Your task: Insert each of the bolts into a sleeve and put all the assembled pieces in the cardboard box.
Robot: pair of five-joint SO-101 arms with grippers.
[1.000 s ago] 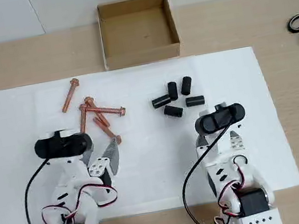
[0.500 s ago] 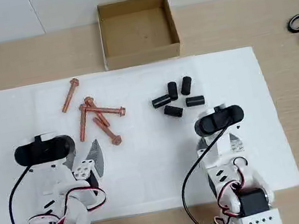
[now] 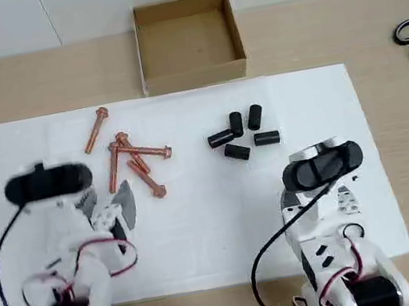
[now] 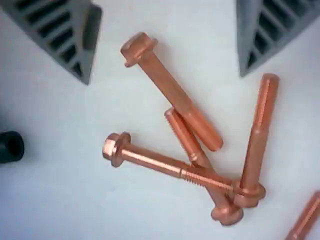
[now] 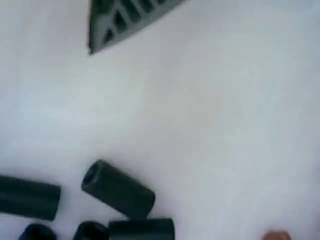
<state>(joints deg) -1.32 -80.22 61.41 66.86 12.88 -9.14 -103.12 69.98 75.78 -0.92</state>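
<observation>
Watching copper flanged bolts point(image 3: 143, 150) loose on the white sheet point(image 3: 201, 225), four heaped, left gripper point(image 4: 164, 75) released beside them, right gripper point(image 5: 120, 20) I cannot tell, both arms point(image 3: 73, 263) now farther apart than before.

Bright, even, diffuse light. Sheet point(image 3: 201, 225) reads near white, no hard glare. Bolts point(image 4: 170, 90) on the sheet: pale highlights along the shanks, thin soft shadows close under them. Sleeves point(image 5: 118, 190) on the sheet: dull sheen on top, faint grey shade alongside.

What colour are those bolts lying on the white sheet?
Copper-coloured bolts; clearest in the left wrist view.
</observation>
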